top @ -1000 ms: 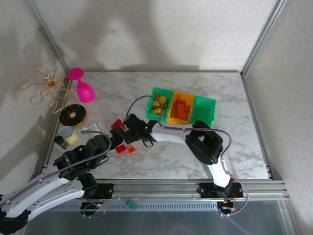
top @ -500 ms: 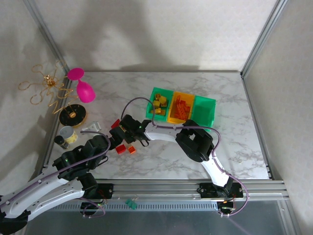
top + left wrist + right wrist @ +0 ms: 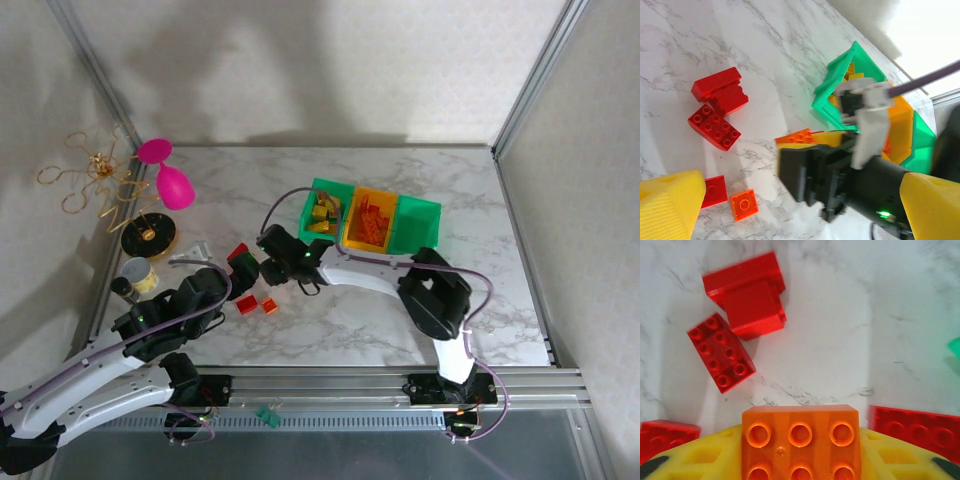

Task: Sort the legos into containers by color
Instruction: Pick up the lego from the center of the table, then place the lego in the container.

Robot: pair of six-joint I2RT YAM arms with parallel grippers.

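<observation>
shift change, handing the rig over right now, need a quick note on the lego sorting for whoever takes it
Right hand: shut on an orange brick, by the loose bricks.
Left hand: open, holding nothing, near the same bricks.
Done: yellow bricks are in the left green bin; orange bricks are in the middle yellow-orange bin.
Left: bin the held orange brick. A small orange brick and several red bricks lie on the table. The right green bin is probably meant for red.
</observation>
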